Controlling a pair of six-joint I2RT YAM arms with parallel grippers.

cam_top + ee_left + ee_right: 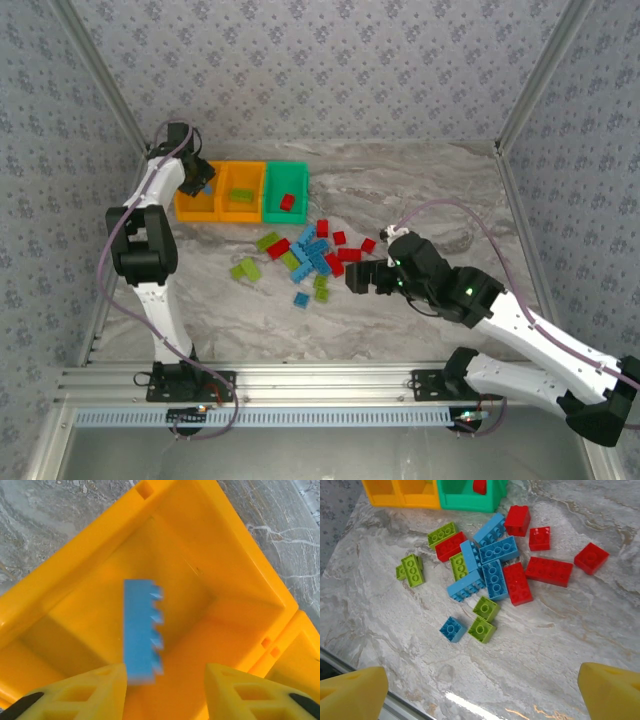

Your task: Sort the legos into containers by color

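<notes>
My left gripper hovers over the left orange container with its jaws apart. A blue lego, blurred, hangs beside the left finger with a wide gap to the right one. The middle orange container holds a lime lego. The green container holds a red lego. Loose blue, red and lime legos lie in a pile mid-table. My right gripper stands open just right of the pile, with nothing between its fingers.
The three containers sit in a row at the back left of the marble table. Metal frame posts and patterned walls enclose the sides. A small blue lego and two lime ones lie nearest my right gripper.
</notes>
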